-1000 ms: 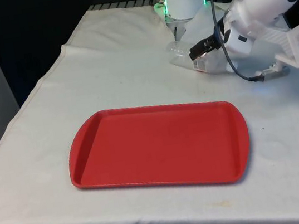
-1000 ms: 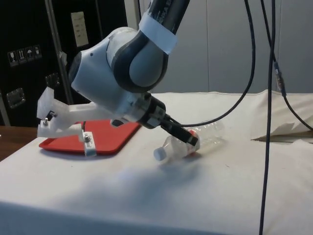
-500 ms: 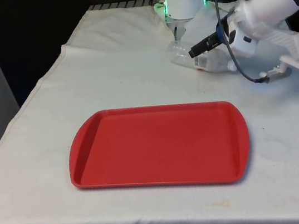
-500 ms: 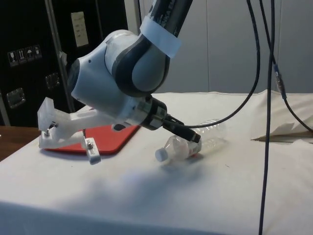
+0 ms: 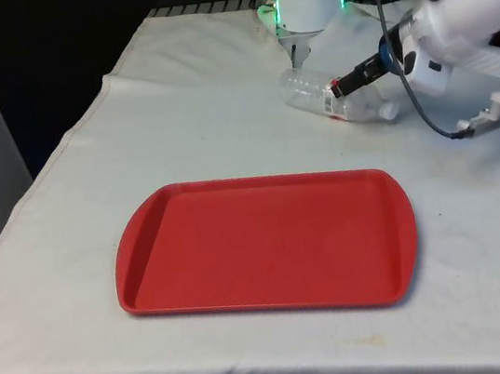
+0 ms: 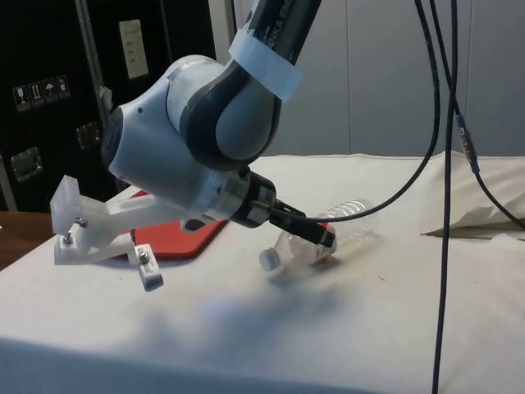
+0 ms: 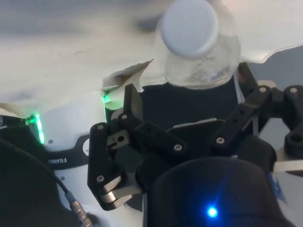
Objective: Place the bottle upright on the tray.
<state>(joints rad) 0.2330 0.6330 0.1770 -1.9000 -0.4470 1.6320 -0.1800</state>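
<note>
The bench, under its white cloth, and the red tray lie just as they did a second ago; the tray's bare floor faces up near the bench's front edge. The white arm has swung further toward the front view's right over that second, and in the side view its wrist has shifted only a little.

The clear plastic bottle has not moved. It lies on its side on the cloth beyond the tray's far right corner, well apart from the tray and close to the robot's base, with its white cap pointing to the front view's right. A red label band wraps it around the middle; nothing on it can be read.

The black tool reaches in from the front view's right, and its tip is at the bottle beside the red band; half a second ago that tip lay a little further along the bottle's body. In the side view the tool is just above the bottle's shoulder. It is open, and does not have hold of the bottle. In the wrist view the cap faces the camera, and the letters "FRANK" can be read on a white part.
</note>
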